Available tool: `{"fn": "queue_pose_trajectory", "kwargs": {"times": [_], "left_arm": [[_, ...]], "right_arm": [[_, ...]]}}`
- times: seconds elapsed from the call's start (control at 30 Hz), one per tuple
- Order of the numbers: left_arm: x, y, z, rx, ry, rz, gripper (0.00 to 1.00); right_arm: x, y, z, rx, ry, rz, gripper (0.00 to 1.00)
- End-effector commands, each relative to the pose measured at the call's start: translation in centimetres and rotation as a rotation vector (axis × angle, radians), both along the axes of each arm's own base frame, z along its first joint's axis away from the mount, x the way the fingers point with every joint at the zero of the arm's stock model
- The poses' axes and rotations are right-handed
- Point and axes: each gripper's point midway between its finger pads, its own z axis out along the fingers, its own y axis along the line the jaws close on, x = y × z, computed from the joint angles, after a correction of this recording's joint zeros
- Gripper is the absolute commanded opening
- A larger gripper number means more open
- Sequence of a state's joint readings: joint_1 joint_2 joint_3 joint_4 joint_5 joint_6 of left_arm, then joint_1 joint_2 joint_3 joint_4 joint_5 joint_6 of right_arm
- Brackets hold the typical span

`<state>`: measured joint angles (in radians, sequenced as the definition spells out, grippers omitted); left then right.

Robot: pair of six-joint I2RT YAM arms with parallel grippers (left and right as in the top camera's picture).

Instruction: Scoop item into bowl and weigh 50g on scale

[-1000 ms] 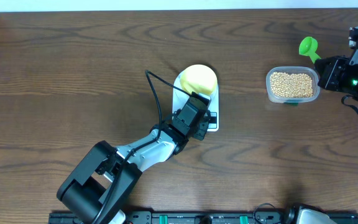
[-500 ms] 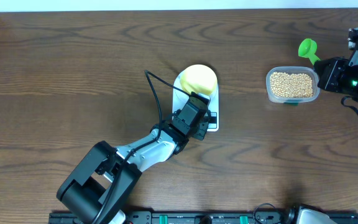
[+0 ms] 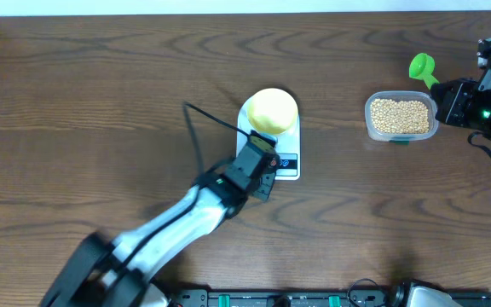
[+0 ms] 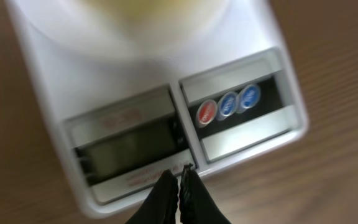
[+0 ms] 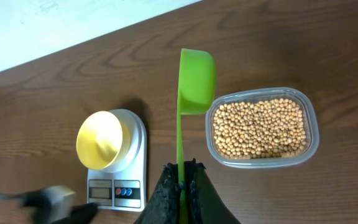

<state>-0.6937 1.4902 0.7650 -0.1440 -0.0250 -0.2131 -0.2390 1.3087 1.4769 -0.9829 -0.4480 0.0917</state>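
Left gripper [image 4: 179, 186]: jaws closed, tips at the front rim of the scale [image 4: 104, 81] by its display [image 4: 129, 144]; contact unclear. Scale sits mid-table, yellow bowl [image 3: 271, 108] on its far end. Right gripper [image 5: 182, 180], near the right edge, is clamped on the green scoop [image 5: 196, 81] handle. Scoop head sits just past the far rim of the clear tub [image 5: 312, 134] holding the soybeans [image 5: 260, 127].

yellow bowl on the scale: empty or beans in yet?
Empty: right wrist view shows the yellow bowl bare inside; beans sit in the clear tub.
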Motion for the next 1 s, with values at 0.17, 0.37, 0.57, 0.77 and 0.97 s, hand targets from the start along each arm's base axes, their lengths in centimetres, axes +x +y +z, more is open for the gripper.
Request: {"fn": "queue_pose_trajectory", "kwargs": {"times": [0.17, 0.37, 0.57, 0.77, 0.97], "left_arm": [[-2.3, 4.5, 18.6, -0.285, -0.399, 0.08, 0.07], [-4.5, 12.9, 23.0, -0.242, -0.585, 0.321, 0.17], [-6.0, 16.3, 22.1, -0.151, -0.583, 0.411, 0.51], [-7.0, 17.0, 19.4, -0.059, -0.492, 0.4, 0.98], [-7.8, 17.4, 17.8, -0.01, -0.43, 0.384, 0.98]], "right_arm": [[-0.5, 0.2, -0.6, 0.001, 0.031, 0.005, 0.01], [-0.3, 0.2, -0.4, -0.01, 0.019, 0.015, 0.01], [1.4, -0.2, 1.4, -0.04, -0.09, 0.015, 0.01], [1.6, -0.3, 1.5, -0.124, -0.13, 0.085, 0.01], [1.0, -0.3, 0.9, -0.148, -0.102, 0.1, 0.01]]}}
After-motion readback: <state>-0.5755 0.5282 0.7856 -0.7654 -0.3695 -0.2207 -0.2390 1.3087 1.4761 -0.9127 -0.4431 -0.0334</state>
